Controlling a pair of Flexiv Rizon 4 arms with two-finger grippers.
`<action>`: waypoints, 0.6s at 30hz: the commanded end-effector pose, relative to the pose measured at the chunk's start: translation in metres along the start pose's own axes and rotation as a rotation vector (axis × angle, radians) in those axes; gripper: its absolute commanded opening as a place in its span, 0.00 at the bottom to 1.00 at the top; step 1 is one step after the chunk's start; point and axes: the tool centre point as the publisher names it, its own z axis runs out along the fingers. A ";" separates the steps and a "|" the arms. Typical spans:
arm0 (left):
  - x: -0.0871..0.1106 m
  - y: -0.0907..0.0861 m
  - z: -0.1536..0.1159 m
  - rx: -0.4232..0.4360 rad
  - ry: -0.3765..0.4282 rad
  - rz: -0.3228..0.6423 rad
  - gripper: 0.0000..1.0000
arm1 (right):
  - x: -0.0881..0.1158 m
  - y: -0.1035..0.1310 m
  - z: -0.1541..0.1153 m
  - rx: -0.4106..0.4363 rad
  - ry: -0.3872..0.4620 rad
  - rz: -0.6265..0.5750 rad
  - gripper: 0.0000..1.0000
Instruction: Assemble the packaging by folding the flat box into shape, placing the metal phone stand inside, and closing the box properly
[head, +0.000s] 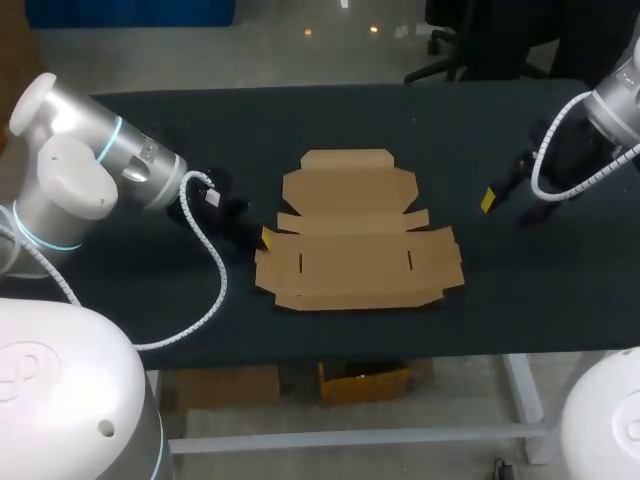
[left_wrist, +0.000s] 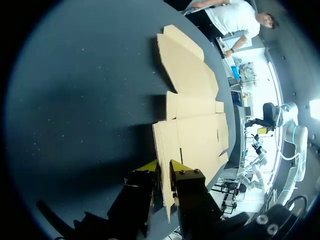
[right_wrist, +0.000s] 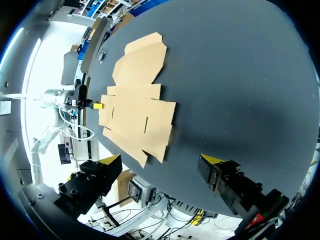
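Note:
The flat brown cardboard box (head: 350, 240) lies unfolded in the middle of the dark table, flaps spread out. My left gripper (head: 266, 238) is low at the box's left edge. In the left wrist view the box (left_wrist: 195, 125) stretches ahead, and its near edge flap runs between the two yellow tips of that gripper (left_wrist: 164, 167), which stand only a narrow gap apart. My right gripper (head: 487, 200) hovers to the right of the box, wide open and holding nothing. Its wrist view shows the box (right_wrist: 137, 110) ahead of the spread fingers (right_wrist: 162, 159) and the left gripper's yellow tip (right_wrist: 97, 105) beyond it.
The black table (head: 520, 290) is bare around the box, with free room to the right, behind it and at the far left. The table's front edge runs close below the box's near flap.

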 end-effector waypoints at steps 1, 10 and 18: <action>-0.001 -0.004 -0.006 0.004 -0.011 -0.008 1.00 | 0.001 -0.001 -0.001 -0.002 0.001 -0.002 1.00; 0.001 -0.021 -0.036 0.052 -0.065 -0.015 1.00 | 0.005 0.002 -0.001 -0.008 -0.007 0.001 1.00; 0.006 -0.030 -0.061 0.074 -0.089 -0.022 1.00 | 0.004 0.004 -0.001 -0.026 -0.025 0.032 1.00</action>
